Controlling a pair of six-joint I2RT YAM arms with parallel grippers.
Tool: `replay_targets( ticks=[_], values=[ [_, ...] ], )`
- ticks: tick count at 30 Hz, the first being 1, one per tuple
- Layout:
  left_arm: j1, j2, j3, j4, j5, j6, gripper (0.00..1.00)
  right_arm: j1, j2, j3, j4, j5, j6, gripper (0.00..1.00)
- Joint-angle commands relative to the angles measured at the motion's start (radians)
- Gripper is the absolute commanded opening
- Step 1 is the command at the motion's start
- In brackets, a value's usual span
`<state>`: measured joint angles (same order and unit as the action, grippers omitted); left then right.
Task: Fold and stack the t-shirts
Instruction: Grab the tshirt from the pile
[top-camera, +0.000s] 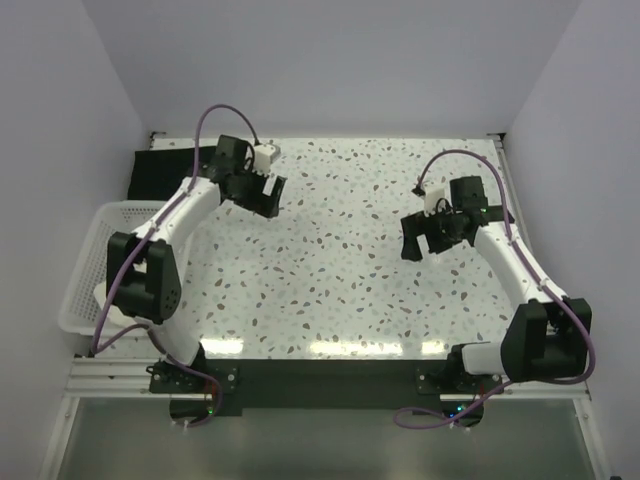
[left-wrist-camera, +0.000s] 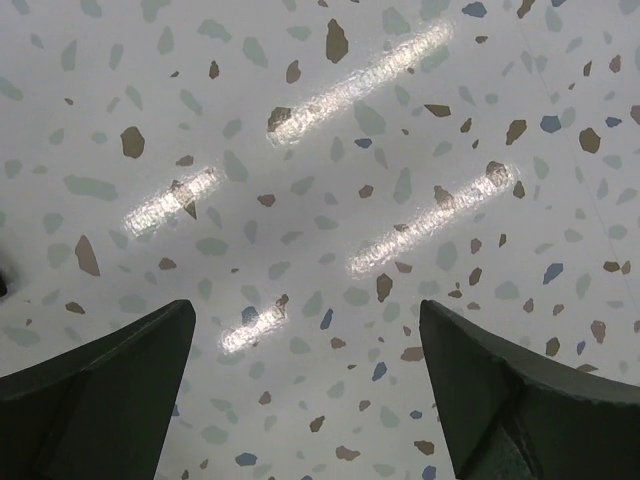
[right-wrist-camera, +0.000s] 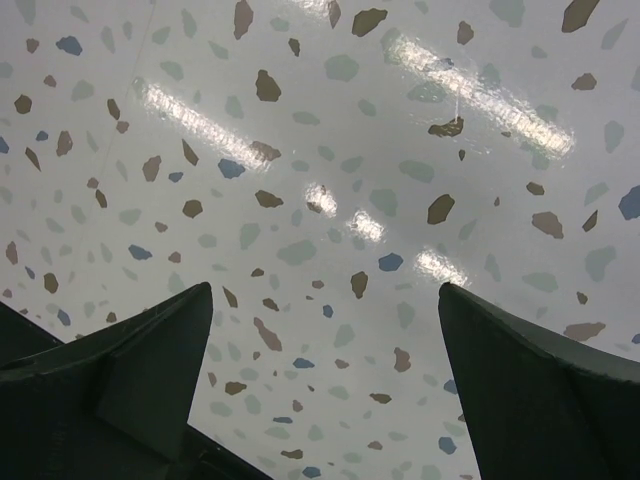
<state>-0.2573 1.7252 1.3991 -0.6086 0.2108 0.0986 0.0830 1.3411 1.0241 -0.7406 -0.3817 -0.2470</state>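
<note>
Hovering above the speckled counter (top-camera: 340, 290) in the top view, the left fingers (top-camera: 270, 195) and right fingers (top-camera: 412, 243) hold nothing. The black shirt (top-camera: 158, 175) lies flat at the far-left corner behind the basket (top-camera: 85, 265), probably set aside as the stack's base. I cannot make out the cream shirt. Left wrist: fingers spread, only counter between them. Right wrist: the same, spread and empty.
</note>
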Motion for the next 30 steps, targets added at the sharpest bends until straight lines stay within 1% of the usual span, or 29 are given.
replay_targets(
  ticks=[1, 3, 4, 5, 6, 7, 8, 9, 10, 12, 13, 15, 16, 17, 18, 19, 20, 22, 23, 26, 28, 30],
  values=[
    [0.074, -0.090, 0.110, -0.068, 0.065, 0.050, 1.00, -0.002, 0.003, 0.056, 0.015, -0.008, 0.000, 0.99],
    [0.131, -0.105, 0.196, -0.132, 0.152, 0.072, 1.00, -0.003, 0.006, 0.059, 0.014, -0.008, -0.009, 0.99],
    [0.194, -0.113, 0.221, -0.150, 0.176, 0.093, 1.00, -0.002, 0.004, 0.059, 0.010, -0.011, -0.011, 0.99],
    [0.222, -0.119, 0.269, -0.173, 0.177, 0.105, 1.00, -0.002, 0.007, 0.060, 0.009, -0.013, -0.017, 0.99],
    [0.252, -0.119, 0.291, -0.230, 0.188, 0.121, 1.00, -0.002, 0.009, 0.062, 0.009, -0.013, -0.015, 0.99],
    [0.326, -0.122, 0.307, -0.253, 0.199, 0.154, 1.00, -0.003, 0.013, 0.062, 0.009, -0.016, -0.018, 0.99],
    [0.358, -0.128, 0.325, -0.296, 0.190, 0.167, 1.00, -0.002, 0.013, 0.062, 0.009, -0.019, -0.020, 0.99],
    [0.395, -0.131, 0.331, -0.318, 0.202, 0.188, 1.00, -0.002, 0.016, 0.062, 0.010, -0.020, -0.020, 0.99],
    [0.477, -0.137, 0.333, -0.338, 0.214, 0.226, 1.00, -0.003, 0.018, 0.060, 0.012, -0.023, -0.020, 0.99],
    [0.556, -0.154, 0.330, -0.396, 0.223, 0.260, 1.00, -0.002, 0.029, 0.059, 0.020, -0.028, -0.023, 0.99],
    [0.626, -0.157, 0.328, -0.423, 0.231, 0.309, 1.00, -0.002, 0.030, 0.059, 0.020, -0.032, -0.023, 0.99],
    [0.687, -0.176, 0.298, -0.476, 0.210, 0.354, 1.00, -0.002, 0.036, 0.057, 0.023, -0.039, -0.023, 0.99],
    [0.728, -0.185, 0.276, -0.487, 0.188, 0.403, 1.00, -0.003, 0.038, 0.056, 0.027, -0.042, -0.024, 0.99],
    [0.743, -0.196, 0.212, -0.500, 0.121, 0.426, 1.00, -0.003, 0.043, 0.056, 0.027, -0.045, -0.028, 0.99],
    [0.759, -0.202, 0.169, -0.500, 0.090, 0.446, 1.00, -0.002, 0.044, 0.056, 0.029, -0.048, -0.028, 0.99],
    [0.800, -0.211, 0.119, -0.488, 0.070, 0.475, 1.00, -0.002, 0.049, 0.054, 0.030, -0.049, -0.028, 0.99],
    [0.820, -0.225, 0.018, -0.455, 0.037, 0.480, 1.00, -0.003, 0.052, 0.054, 0.035, -0.052, -0.029, 0.99],
    [0.845, -0.231, -0.064, -0.438, 0.015, 0.503, 1.00, -0.002, 0.064, 0.059, 0.035, -0.059, -0.029, 0.99],
    [0.846, -0.245, -0.142, -0.418, -0.017, 0.501, 1.00, -0.002, 0.067, 0.065, 0.029, -0.059, -0.031, 0.99],
    [0.846, -0.256, -0.257, -0.329, -0.059, 0.500, 1.00, -0.002, 0.070, 0.073, 0.021, -0.060, -0.041, 0.99],
    [0.846, -0.248, -0.305, -0.295, -0.076, 0.506, 1.00, -0.002, 0.066, 0.076, 0.017, -0.054, -0.044, 0.99],
    [0.846, -0.237, -0.385, -0.212, -0.119, 0.507, 1.00, -0.003, 0.061, 0.076, 0.017, -0.051, -0.051, 0.98]
  ],
)
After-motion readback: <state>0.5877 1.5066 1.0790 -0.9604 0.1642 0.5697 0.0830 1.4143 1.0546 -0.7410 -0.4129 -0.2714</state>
